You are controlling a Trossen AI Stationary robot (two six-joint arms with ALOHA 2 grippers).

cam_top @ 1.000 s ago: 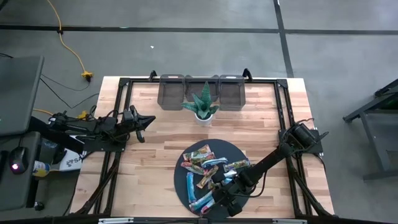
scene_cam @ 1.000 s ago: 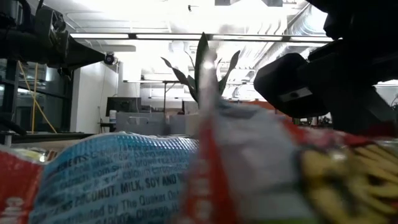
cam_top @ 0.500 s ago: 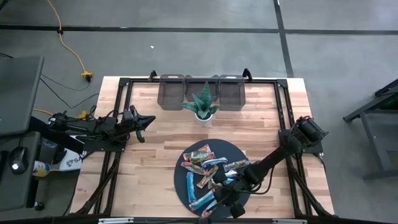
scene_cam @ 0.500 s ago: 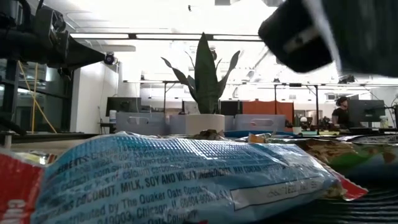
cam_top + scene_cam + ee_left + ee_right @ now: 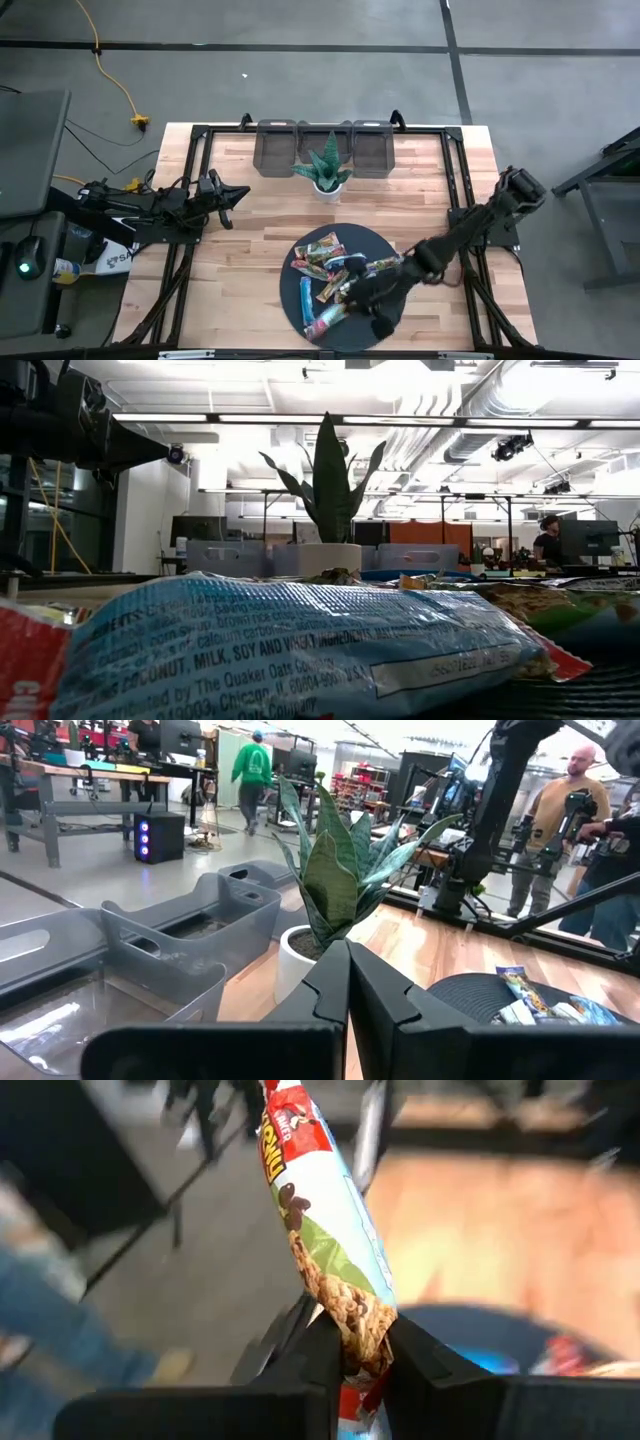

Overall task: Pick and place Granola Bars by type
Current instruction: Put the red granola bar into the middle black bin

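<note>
While your right gripper (image 5: 355, 1342) grasps a granola bar (image 5: 325, 1230) above the dark round tray (image 5: 385, 240) at 6 o'clock, your left gripper (image 5: 348, 982) waits clenched at 9 o'clock.

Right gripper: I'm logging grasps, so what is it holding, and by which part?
The right gripper pinches a granola bar with a red, green and white wrapper near one end; the remaining length sticks out past the fingers.

The desk (image 5: 250, 225) is pale, matt planked wood framed in black metal. Granola Bars (image 5: 325, 255) wear glossy, crinkled foil-like wrappers on a dull black round mat (image 5: 375, 240). Grey bins (image 5: 190, 920) look like smooth translucent plastic; the fingers (image 5: 415, 1360) are matt black.
</note>
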